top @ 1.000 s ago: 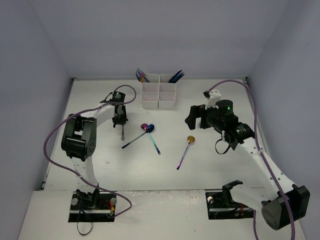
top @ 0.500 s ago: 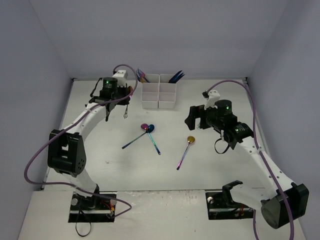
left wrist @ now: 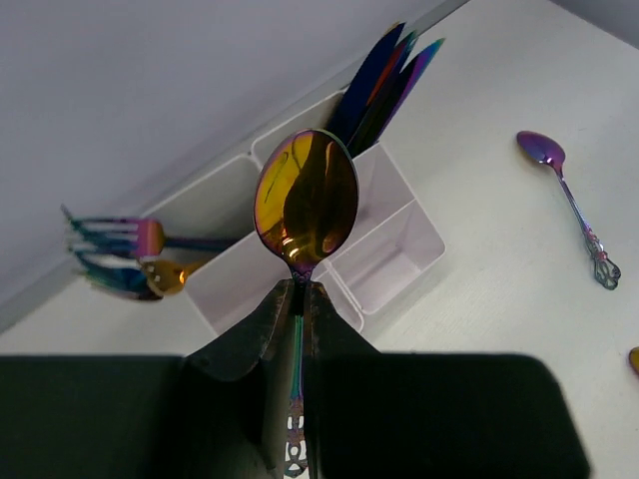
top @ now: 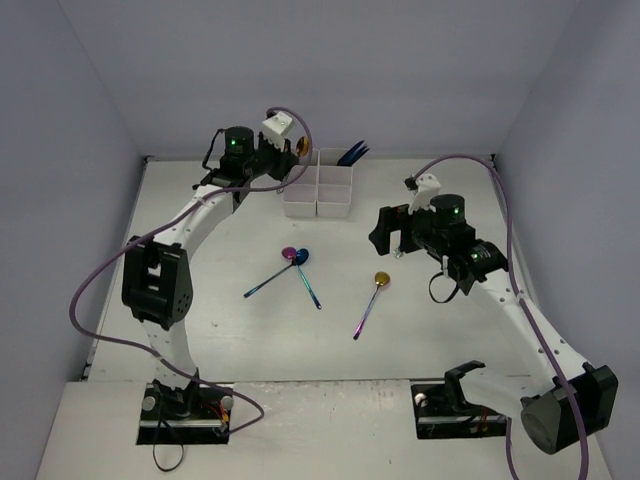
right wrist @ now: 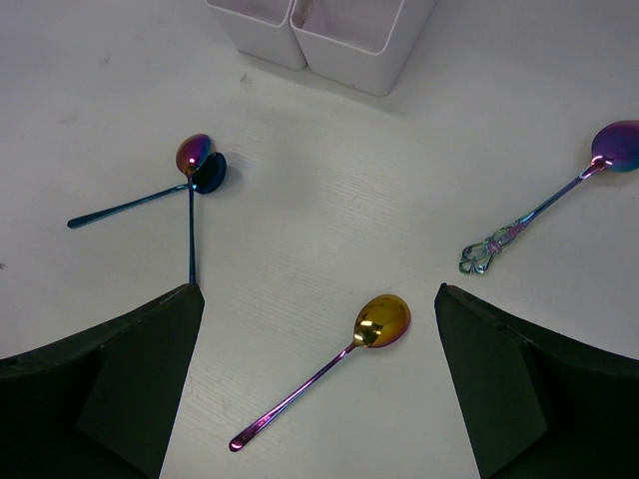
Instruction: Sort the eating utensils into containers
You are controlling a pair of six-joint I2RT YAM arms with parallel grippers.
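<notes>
Clamped tight on the stem of an iridescent spoon (left wrist: 307, 195), the left pincer (left wrist: 298, 289) holds it bowl-outward over the white containers (left wrist: 394, 261), apparently lining it up for an unfilled compartment. Forks (left wrist: 110, 239) and blue knives (left wrist: 384, 85) already stand in separate cells. The right pincer (right wrist: 317, 299) hangs spread wide and empty above the tabletop (right wrist: 329, 180), seemingly poised for the gold-bowled spoon (right wrist: 383, 321), the crossed pair (right wrist: 200, 168) or the ornate purple spoon (right wrist: 539, 210) lying loose.
</notes>
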